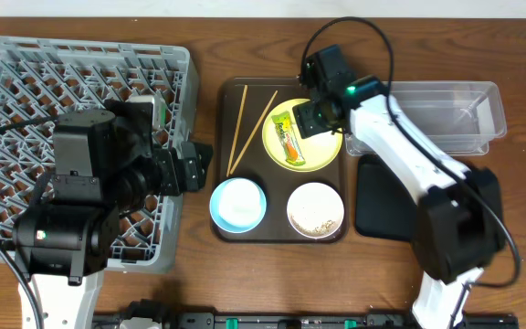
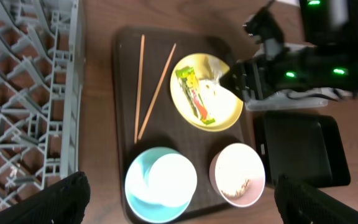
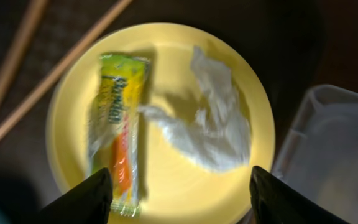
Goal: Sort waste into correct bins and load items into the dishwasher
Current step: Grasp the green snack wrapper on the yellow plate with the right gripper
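Observation:
The yellow plate [image 1: 299,137] sits on the dark brown tray [image 1: 228,91] and holds the green-and-orange snack wrapper [image 3: 118,124] and a crumpled white paper scrap [image 3: 210,124]. My right gripper [image 3: 180,196] is open just above the plate, empty. Two chopsticks [image 1: 243,128] lie at the tray's left. The light-blue bowl [image 1: 237,204] and the white bowl [image 1: 315,209] with rice crumbs sit at the tray's front. My left gripper [image 2: 182,199] is open and empty above the rack's right edge. The grey dish rack [image 1: 26,82] is at the left.
The clear plastic tub [image 1: 455,111] stands right of the tray, and its corner shows in the right wrist view [image 3: 334,149]. The black tray [image 1: 382,196] lies in front of the tub. The left arm's body overlaps the rack's right side.

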Robot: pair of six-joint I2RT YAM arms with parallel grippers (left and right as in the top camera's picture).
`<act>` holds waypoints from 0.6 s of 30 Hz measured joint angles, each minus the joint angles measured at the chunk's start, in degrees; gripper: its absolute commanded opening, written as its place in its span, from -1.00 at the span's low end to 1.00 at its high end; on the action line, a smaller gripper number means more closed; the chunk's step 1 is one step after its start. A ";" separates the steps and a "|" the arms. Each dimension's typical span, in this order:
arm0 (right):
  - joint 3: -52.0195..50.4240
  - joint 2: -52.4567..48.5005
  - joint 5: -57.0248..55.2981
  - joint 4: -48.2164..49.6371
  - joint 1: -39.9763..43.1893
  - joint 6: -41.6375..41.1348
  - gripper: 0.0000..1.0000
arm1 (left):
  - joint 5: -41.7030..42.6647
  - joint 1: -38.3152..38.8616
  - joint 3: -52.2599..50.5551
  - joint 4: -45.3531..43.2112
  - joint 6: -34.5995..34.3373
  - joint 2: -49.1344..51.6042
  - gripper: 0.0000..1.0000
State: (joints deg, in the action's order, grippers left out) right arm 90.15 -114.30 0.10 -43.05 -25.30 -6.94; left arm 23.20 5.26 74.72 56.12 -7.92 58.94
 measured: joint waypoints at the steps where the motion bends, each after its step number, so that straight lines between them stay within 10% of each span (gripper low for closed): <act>1: 0.00 -1.62 -0.15 0.48 0.00 -0.02 0.29 | 0.00 -0.02 0.00 0.42 0.00 0.00 0.90; 5: 0.00 -6.14 -0.46 1.16 0.00 -0.04 0.11 | 0.02 0.00 0.00 0.70 0.00 0.00 0.90; 9: 0.00 -9.07 -1.18 2.32 0.00 0.20 -0.95 | 0.00 0.00 0.00 0.68 0.00 0.00 0.90; 18: 1.68 -6.47 1.33 -2.21 0.50 0.39 -0.98 | 0.02 -0.02 0.00 0.70 0.00 0.00 0.90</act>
State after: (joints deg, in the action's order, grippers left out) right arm 91.83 -120.77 1.43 -45.25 -24.80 -6.55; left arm 23.22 5.23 74.72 56.82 -7.92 58.94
